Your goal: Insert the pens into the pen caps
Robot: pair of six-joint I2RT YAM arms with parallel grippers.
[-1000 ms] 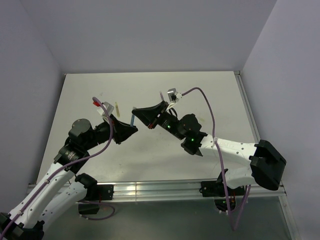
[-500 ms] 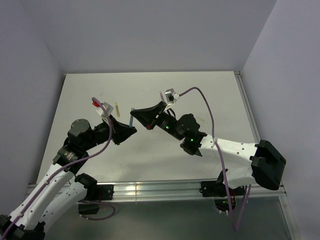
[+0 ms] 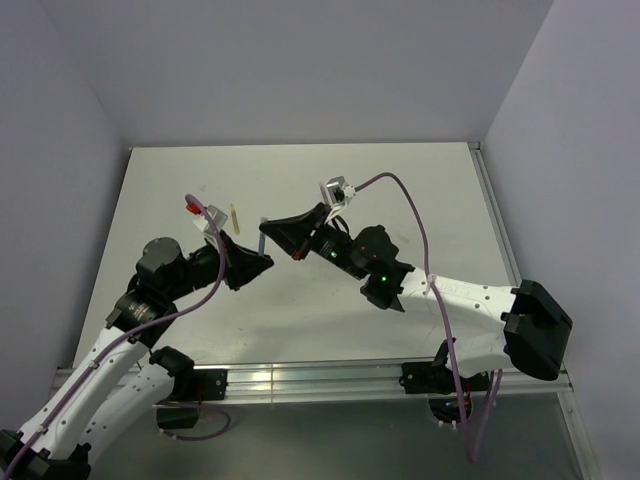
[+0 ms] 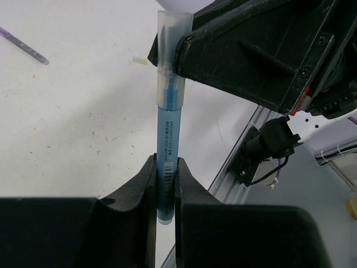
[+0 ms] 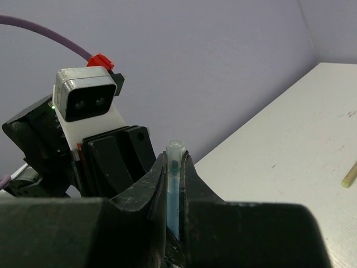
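Note:
The blue pen stands between my two grippers above the table. My left gripper is shut on its lower barrel. Its tip sits inside a clear pen cap, and my right gripper is shut on that cap. In the top view the left gripper and right gripper nearly meet, with a short piece of the blue pen showing between them. The yellow pen lies on the table behind the left gripper. The grey-purple pen lies on the table in the left wrist view.
A small pale stub lies on the white table beside the held cap. A yellowish stick end shows at the right edge of the right wrist view. A metal rail runs along the table's near edge, and purple walls enclose the other sides.
The two grippers have stayed about where they were, and about as much of the blue pen shows between them. Both grips are unchanged.

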